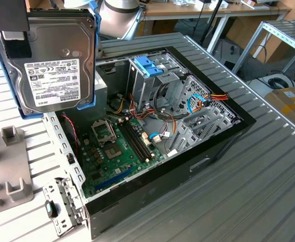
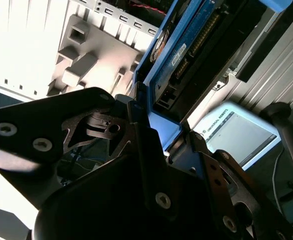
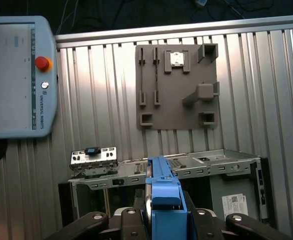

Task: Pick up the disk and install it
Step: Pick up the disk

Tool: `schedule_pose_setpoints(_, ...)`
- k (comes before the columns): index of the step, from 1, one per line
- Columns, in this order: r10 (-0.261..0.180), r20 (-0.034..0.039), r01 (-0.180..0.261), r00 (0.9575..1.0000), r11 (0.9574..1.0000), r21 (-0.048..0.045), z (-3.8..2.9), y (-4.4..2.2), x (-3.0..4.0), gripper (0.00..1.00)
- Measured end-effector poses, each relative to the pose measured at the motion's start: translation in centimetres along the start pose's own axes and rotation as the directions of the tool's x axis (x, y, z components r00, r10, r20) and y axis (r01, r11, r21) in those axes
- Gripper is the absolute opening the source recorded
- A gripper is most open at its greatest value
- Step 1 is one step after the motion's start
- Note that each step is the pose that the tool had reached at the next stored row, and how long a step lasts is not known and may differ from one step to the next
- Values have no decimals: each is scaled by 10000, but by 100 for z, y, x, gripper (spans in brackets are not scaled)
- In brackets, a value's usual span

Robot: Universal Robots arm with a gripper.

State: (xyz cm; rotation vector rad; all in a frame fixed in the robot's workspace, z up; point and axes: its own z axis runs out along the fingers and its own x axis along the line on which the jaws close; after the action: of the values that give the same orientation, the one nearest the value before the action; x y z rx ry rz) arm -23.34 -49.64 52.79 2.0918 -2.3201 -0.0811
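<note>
The disk (image 1: 57,60) hangs in the air, clear of the table (image 1: 248,181), at the exterior view's left and close to that camera; its labelled silver face is turned toward the camera and its blue carrier frame shows along both long edges; the gripper (image 3: 165,220) holds it by that frame, and in both wrist views the black fingers (image 3: 130,221) are closed against the blue plastic from either side, pinching the disk between them; in the second wrist view the disk's circuit-board side and connector edge (image 2: 196,45) point away from the gripper; below and to the exterior view's right of the disk lies the open computer case (image 1: 198,166), flat on the ribbed metal table, with the green motherboard (image 1: 120,146) at its near left and the metal drive cage (image 1: 152,85) at its far side, a blue handle (image 1: 150,65) on top of the cage; coloured cables (image 1: 208,98) run beside the cage toward the exterior view's right; a grey fixture plate (image 3: 176,85) lies on the table just beyond the case's left side, and a teach pendant (image 3: 16,75) rests on the table well apart from the plate; a small metal bracket (image 1: 62,201) juts from the case's near left corner.
</note>
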Motion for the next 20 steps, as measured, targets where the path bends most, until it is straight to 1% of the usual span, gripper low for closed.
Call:
schedule_pose_setpoints(10,1,-17,-1,10000,10000,2,1,-101,-10,37)
schedule_pose_setpoints(20,1,-25,-1,10000,10000,3,3,-181,-19,37)
